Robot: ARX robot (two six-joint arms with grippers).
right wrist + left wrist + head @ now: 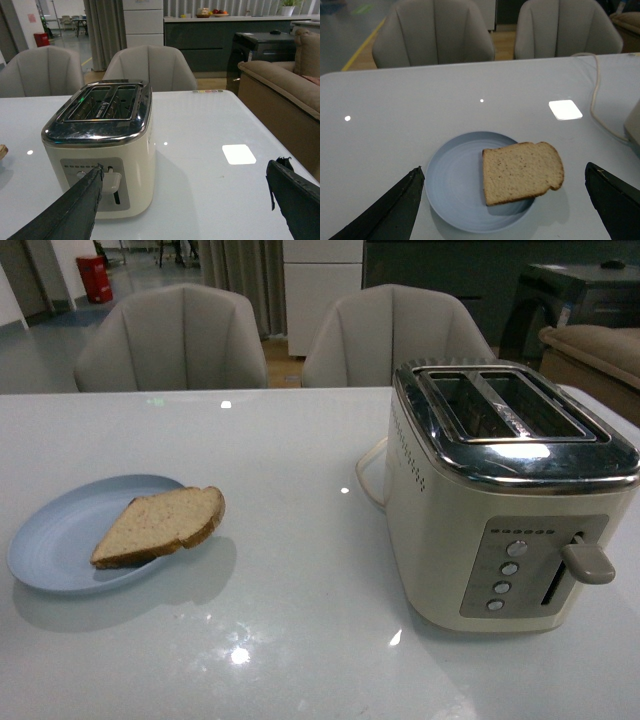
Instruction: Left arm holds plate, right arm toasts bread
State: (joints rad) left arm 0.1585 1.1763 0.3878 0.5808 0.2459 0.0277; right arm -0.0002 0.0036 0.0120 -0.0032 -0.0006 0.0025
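Front view: I am looking at a table with a plate sitting toward its near left corner. The bread is lying on it, rounded end overhanging the rim toward the toaster. The toaster is standing by the right edge with empty slots. Neither arm is showing here.

Left wrist view: the left gripper is hanging above the plate, jaws wide apart and gripping nothing. I am judging it should be closing on bare rim clear of the bread, keeping the plate level.

Right wrist view: the right gripper is facing the toaster's lever end, also spread wide and empty. Open table is lying between plate and toaster. A cord is trailing toward the far edge, worth avoiding.
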